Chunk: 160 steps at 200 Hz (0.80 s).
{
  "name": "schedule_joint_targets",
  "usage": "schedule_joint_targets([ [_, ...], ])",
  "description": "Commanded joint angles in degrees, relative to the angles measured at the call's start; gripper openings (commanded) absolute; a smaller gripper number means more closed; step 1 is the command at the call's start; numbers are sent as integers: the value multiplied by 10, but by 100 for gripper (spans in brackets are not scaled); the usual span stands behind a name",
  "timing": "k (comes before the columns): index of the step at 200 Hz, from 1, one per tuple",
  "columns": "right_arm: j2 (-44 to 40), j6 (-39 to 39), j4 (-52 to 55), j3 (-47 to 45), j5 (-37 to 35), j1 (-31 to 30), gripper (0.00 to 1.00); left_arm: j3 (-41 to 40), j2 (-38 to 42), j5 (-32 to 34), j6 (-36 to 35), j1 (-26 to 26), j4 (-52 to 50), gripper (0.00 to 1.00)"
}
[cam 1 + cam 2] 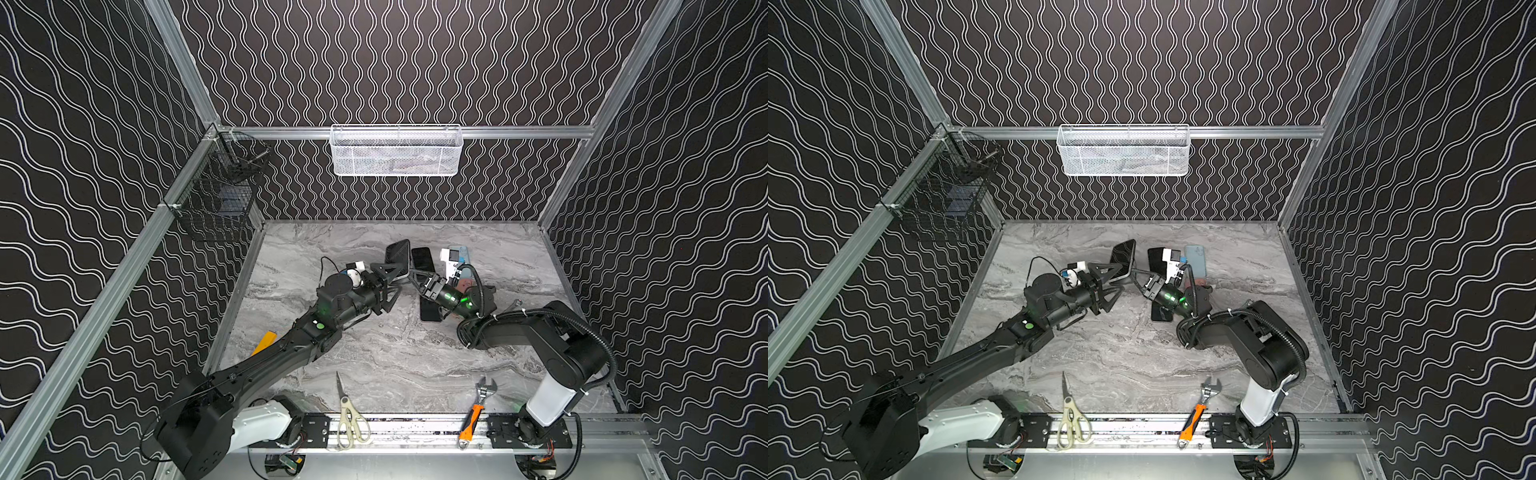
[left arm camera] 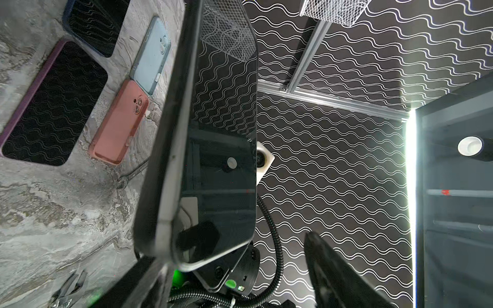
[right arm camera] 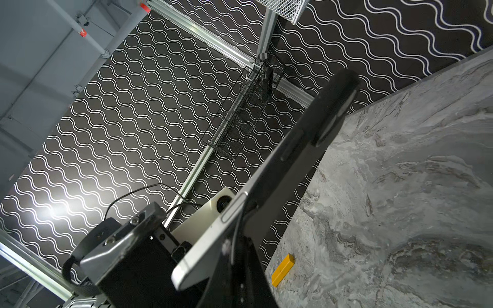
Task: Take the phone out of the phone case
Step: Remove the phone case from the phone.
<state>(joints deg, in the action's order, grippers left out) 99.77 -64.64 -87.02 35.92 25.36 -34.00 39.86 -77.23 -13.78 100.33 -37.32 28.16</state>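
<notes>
The phone (image 1: pixel 397 254), half-seated in its phone case (image 2: pixel 149 186), stands tilted off the desk (image 1: pixel 374 353), long axis rising away from the right claw (image 1: pixel 414 275), which is clamped on its lower end. The left claw (image 1: pixel 398 278) gapes astride it, not yet pinching.

Mid bench (image 1: pixel 374 357) btwn the 2 arms is lying bare: wide room to pass. Along the front edge, scissors (image 1: pixel 348 411) and a wrench (image 1: pixel 478 409) are sitting well apart w/ a gap btwn them. A yellow block (image 1: pixel 264 341) is lying beside the left arm. Back right is looking crowded: purple-rimmed phone (image 2: pixel 50 106), navy-rimmed phone (image 2: pixel 93 26), blue case (image 2: pixel 152 56) and pink case (image 2: pixel 120 125) are lying close together. Left end effector (image 1: pixel 397 284) and right end effector (image 1: pixel 413 274) are blocking centre back, w/ the raised phone (image 1: pixel 397 255) tilting btwn them.
</notes>
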Motion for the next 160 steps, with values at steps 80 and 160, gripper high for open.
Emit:
schedule_joint_targets([
  [80, 2, 3, -79, -3, 2, -1, 0, -6, 9, 6, 11, 0, 40, 80],
  [160, -26, 22, -75, -27, -1, -4, 0, -10, -12, 11, 12, 1, 58, 73],
])
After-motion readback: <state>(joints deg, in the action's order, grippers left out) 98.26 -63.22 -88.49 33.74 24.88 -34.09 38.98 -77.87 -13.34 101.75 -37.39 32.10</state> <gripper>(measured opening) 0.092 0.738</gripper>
